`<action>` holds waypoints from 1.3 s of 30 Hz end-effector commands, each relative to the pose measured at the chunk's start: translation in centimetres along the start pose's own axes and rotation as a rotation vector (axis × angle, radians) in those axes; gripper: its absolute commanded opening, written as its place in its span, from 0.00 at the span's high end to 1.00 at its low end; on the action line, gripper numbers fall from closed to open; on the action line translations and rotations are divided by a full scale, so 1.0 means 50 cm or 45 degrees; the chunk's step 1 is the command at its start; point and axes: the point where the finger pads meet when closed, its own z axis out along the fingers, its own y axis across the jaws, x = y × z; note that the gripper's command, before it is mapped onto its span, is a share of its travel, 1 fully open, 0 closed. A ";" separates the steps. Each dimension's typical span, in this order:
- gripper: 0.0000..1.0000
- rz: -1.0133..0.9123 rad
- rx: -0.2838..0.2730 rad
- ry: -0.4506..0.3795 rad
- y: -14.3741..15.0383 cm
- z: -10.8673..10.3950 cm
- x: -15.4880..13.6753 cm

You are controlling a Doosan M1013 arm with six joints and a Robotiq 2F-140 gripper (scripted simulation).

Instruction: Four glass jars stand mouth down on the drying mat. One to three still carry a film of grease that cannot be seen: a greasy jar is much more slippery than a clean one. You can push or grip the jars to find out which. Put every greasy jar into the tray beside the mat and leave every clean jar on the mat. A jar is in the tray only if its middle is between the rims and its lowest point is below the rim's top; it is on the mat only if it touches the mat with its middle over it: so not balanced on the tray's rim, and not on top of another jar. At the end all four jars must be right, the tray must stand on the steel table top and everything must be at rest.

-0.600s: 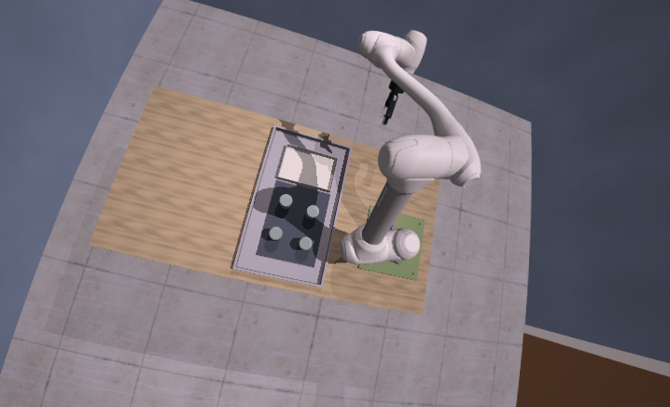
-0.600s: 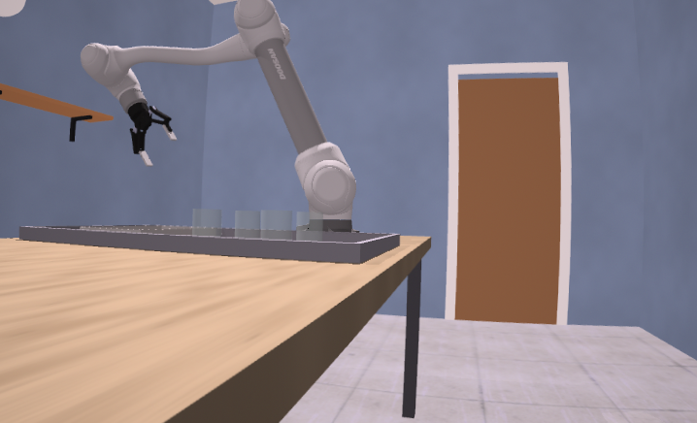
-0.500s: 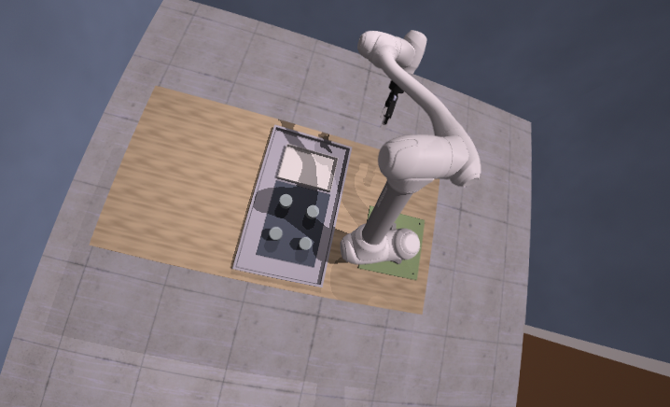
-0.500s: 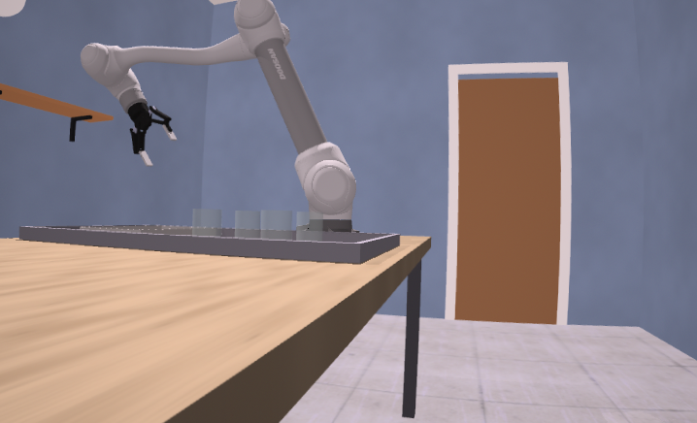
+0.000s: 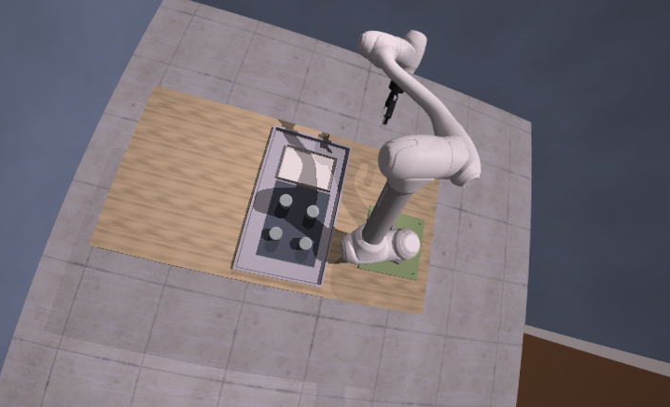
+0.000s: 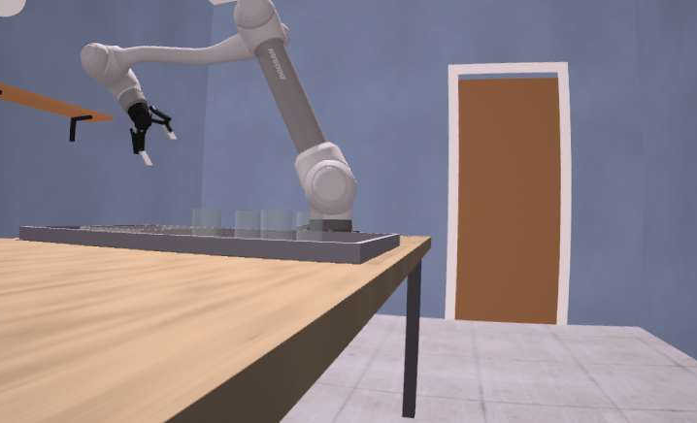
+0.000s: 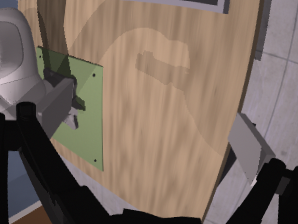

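Four glass jars [image 5: 286, 201] [image 5: 312, 210] [image 5: 275, 232] [image 5: 305, 244] stand mouth down on the dark drying mat [image 5: 293, 225]. In the side view they show as a row of clear cylinders [image 6: 207, 222] [image 6: 247, 224] [image 6: 276, 223]. The pale tray [image 5: 297, 164] beside the mat is empty and stands on the steel table top [image 5: 257, 222] [image 6: 209, 246]. My gripper [image 5: 385, 119] [image 6: 158, 146] [image 7: 154, 110] is open and empty. It hangs high in the air, off to the side beyond the tray end of the steel top, far from the jars.
The steel top lies on a wooden table [image 5: 175, 176] [image 6: 130, 314]. The arm's base stands on a green plate [image 5: 408, 227] [image 7: 73, 110] next to the mat. A wall shelf [image 6: 35, 99] is behind the gripper, and a door [image 6: 506, 199] is at the right.
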 end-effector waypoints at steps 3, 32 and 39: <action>0.00 0.000 0.000 0.000 0.000 0.000 0.000; 0.00 -0.165 -0.020 -0.117 -0.117 0.123 0.105; 0.00 -0.231 -0.028 -0.163 -0.164 0.172 0.147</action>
